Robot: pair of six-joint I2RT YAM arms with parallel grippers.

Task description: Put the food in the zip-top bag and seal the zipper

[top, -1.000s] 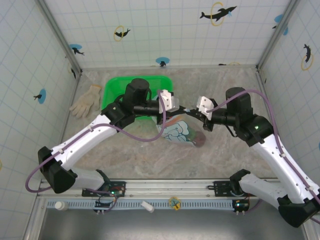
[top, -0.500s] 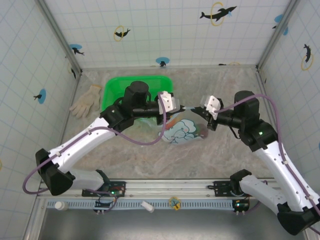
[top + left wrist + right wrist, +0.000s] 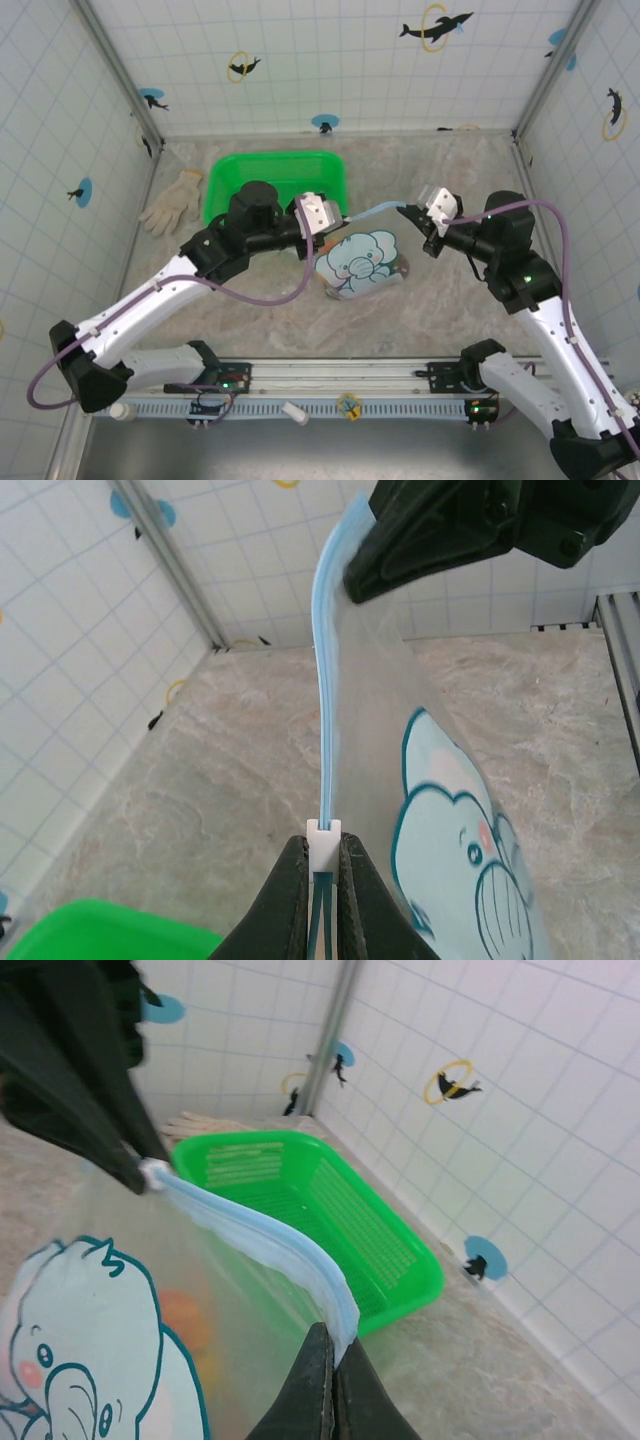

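Wide view first: the marbled worktop (image 3: 260, 320) spreads under both arms, with the green basket (image 3: 270, 170) sitting toward the back left. Just on the near side of that basket, over the middle of the worktop, the zip-top bag (image 3: 365, 262) hangs from its rim, strung between the two arms, its pale blue elephant print facing up at the overhead camera. Whether its bottom edge touches the surface, I can't tell.

The left tool (image 3: 323, 858) is pinched together on the zipper (image 3: 375, 211), fingers tight either side of the strip. The right tool (image 3: 328, 1360) is clamped on the same strip at the opposite end, jaws together with the blue rim squeezed between them. The strip runs in a slack curve from one to the other.

Off to the left of the basket, a white glove (image 3: 172, 200) lies flat, close beside it.

Inside the bag, the food (image 3: 180, 1320) shows as a blurred orange shape through the plastic.

Smallest of all, a white slider (image 3: 322, 838) sits on the strip, right at the left tool's fingertips.
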